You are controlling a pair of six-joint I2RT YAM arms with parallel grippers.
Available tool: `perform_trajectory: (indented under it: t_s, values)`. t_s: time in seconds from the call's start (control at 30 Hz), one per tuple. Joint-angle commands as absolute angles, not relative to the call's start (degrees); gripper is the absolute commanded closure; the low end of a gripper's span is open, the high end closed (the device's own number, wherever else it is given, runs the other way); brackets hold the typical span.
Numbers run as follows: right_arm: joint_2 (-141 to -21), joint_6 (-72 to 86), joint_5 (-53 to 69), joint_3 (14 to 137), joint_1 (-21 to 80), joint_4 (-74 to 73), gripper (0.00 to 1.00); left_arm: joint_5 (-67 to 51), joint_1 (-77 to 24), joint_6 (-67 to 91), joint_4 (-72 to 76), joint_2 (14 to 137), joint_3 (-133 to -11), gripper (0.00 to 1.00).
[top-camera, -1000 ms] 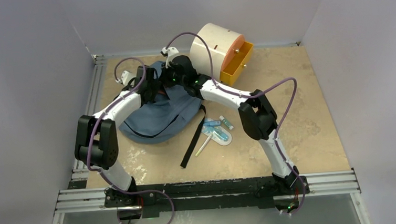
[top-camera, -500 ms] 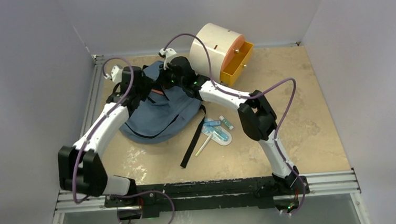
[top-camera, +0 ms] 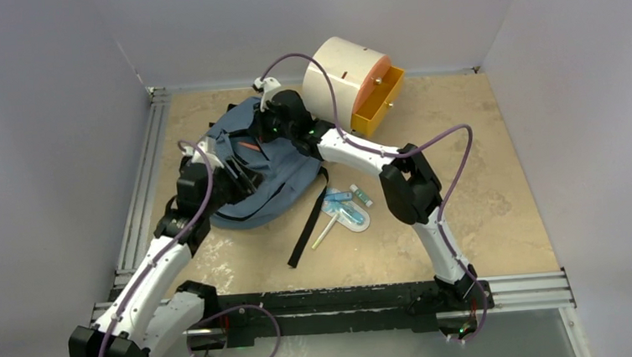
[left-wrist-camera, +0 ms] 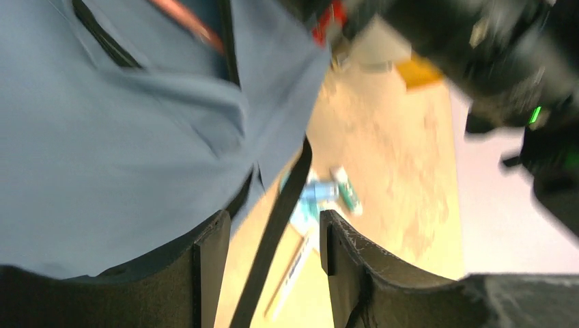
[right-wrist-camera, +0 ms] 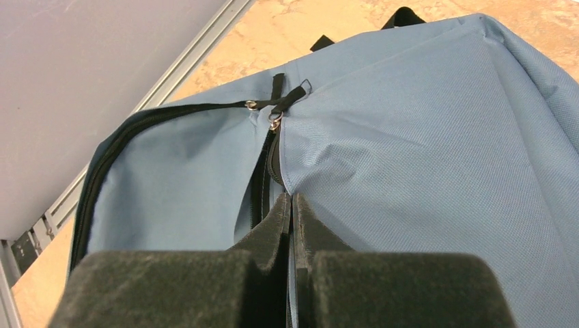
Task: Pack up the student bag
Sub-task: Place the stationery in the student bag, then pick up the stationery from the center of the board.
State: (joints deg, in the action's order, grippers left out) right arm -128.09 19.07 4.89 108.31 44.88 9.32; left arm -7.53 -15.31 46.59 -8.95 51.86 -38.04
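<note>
From above, the student bag [top-camera: 270, 169] lies at the bench's [top-camera: 464, 176] far left. Left wrist view: the left tool [left-wrist-camera: 270, 225] stands apart, empty, over the bag. Right wrist view: the right tool [right-wrist-camera: 292, 201], fingers together, pinches bag fabric beside the zipper [right-wrist-camera: 263, 178].

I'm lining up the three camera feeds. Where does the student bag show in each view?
Top external: the student bag lies left of centre, in the far half.
Left wrist: it fills the upper left, above the open left end effector.
Right wrist: it fills most of the frame, fabric pinched in the right end effector.
Shared landmark: the tan tabletop, visible around the bag in all three.
</note>
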Motion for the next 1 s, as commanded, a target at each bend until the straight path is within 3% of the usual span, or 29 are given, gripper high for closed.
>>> perform_trajectory:
  t_s: [0.0, 0.27, 0.57, 0.97]
  values:
    - [-123.7, 19.9, 8.9, 109.9, 44.6, 12.7, 1.0, -18.1, -19.7, 41.0, -2.1, 47.8, -31.9, 0.5]
    - [-125.9, 19.2, 10.7, 113.2, 44.4, 10.2, 1.0, -17.9, -33.0, 29.4, 5.1, 47.9, -25.8, 0.5]
    - [-125.8, 18.7, 10.6, 113.1, 44.5, 9.4, 1.0, -8.9, -48.1, 24.6, 9.9, 63.9, -29.0, 0.51]
    - [-126.1, 18.0, 10.9, 112.6, 44.3, 8.6, 1.0, -3.5, -53.9, 15.8, 11.9, 78.7, -35.9, 0.52]
